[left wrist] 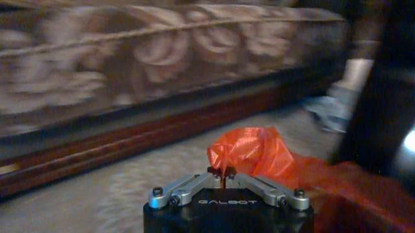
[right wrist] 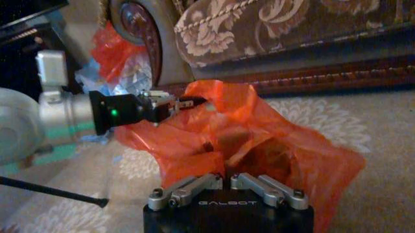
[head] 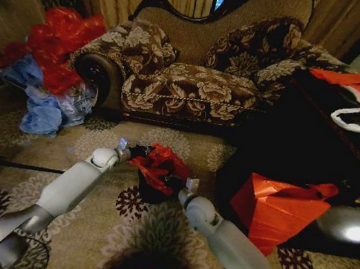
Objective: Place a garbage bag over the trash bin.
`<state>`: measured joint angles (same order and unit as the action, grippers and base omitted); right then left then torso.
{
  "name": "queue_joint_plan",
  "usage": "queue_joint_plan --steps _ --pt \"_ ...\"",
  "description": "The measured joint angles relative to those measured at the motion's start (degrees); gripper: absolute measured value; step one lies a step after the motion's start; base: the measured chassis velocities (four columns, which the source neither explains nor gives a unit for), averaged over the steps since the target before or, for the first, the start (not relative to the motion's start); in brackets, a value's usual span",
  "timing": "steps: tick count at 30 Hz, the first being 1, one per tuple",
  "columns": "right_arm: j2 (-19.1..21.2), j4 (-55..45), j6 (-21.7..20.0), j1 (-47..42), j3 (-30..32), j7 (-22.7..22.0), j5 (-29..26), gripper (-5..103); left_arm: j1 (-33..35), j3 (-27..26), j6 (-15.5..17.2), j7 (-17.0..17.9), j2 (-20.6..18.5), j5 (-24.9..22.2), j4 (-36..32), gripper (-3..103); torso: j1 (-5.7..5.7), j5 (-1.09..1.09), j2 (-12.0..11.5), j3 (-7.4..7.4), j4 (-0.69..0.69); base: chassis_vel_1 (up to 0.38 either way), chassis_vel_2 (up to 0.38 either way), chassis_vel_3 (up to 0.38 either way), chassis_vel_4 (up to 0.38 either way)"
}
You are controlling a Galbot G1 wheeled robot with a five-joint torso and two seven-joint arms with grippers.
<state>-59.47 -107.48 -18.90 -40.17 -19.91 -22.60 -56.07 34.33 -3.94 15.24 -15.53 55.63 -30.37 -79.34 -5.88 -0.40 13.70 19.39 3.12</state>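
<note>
The garbage bag (head: 158, 165) sat bunched over the trash bin (head: 151, 189) on the patterned carpet (head: 93, 231), just in front of the floral sofa (head: 197, 75). The left pincer (left wrist: 222, 171) was clamped on one edge of it, the right pincer (right wrist: 227, 177) pinched the opposite side.

Dim, warm-lit room; wrist views soft.
Glare spot at 3 o'clock in head view; sofa (left wrist: 162, 53) motion-blurred in left wrist view; head view's edges bowed.
</note>
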Motion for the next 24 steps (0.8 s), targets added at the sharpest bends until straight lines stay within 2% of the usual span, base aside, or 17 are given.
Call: queue_joint_plan --steps 1,3,4,5,6,9,14,19,24 --pt "0.70 -1.37 0.00 -1.07 0.15 -0.05 0.01 0 0.73 -0.56 0.29 4.51 -0.04 -1.63 -0.68 0 0.00 0.00 0.00 0.00 0.00 0.000 0.000 0.000 0.000" --pt "1.54 -3.15 0.01 -3.30 0.23 -0.05 0.32 0 1.71 -1.44 0.65 10.17 0.05 -3.94 -1.56 0 0.00 0.00 0.00 0.00 0.00 0.000 0.000 0.000 0.000" --pt "1.83 -3.75 0.01 -4.26 0.36 -0.05 0.55 0 2.20 -1.81 0.72 12.17 0.14 -4.58 -1.88 0 0.00 0.00 0.00 0.00 0.00 0.000 0.000 0.000 0.000" --pt "1.83 -3.75 0.01 -4.26 0.36 -0.05 0.55 0 2.20 -1.81 0.72 12.17 0.14 -4.58 -1.88 0 0.00 0.00 0.00 0.00 0.00 0.000 0.000 0.000 0.000" --pt "2.43 -4.80 0.01 -6.05 0.64 0.00 0.92 0 3.07 -2.39 1.07 14.57 0.27 -5.38 -2.48 0 0.00 0.00 0.00 0.00 0.00 0.000 0.000 0.000 0.000" --pt "3.24 -5.43 -0.14 -8.17 1.02 0.67 1.54 0 4.47 -3.01 1.41 16.19 0.37 -6.04 -3.32 0 0.00 0.00 0.00 -0.01 0.00 0.000 0.000 0.000 0.000" --pt "3.42 -3.55 0.60 -11.82 1.44 4.09 6.13 0 8.53 -4.49 2.08 19.08 1.53 -7.46 -5.39 0 0.00 0.00 0.00 0.00 0.01 0.000 0.000 0.000 0.000" --pt "3.00 -3.32 0.73 -13.85 1.90 5.18 7.37 0 12.01 -7.41 2.97 21.34 2.95 -8.80 -7.35 0 0.00 -0.02 0.00 0.00 0.00 0.000 0.000 0.000 0.000" --pt "2.20 -2.62 0.79 -14.30 2.13 5.79 7.85 0 12.43 -8.40 2.97 22.25 2.90 -8.87 -7.33 0 0.00 -0.01 0.00 0.00 0.00 0.000 0.000 0.000 0.000"
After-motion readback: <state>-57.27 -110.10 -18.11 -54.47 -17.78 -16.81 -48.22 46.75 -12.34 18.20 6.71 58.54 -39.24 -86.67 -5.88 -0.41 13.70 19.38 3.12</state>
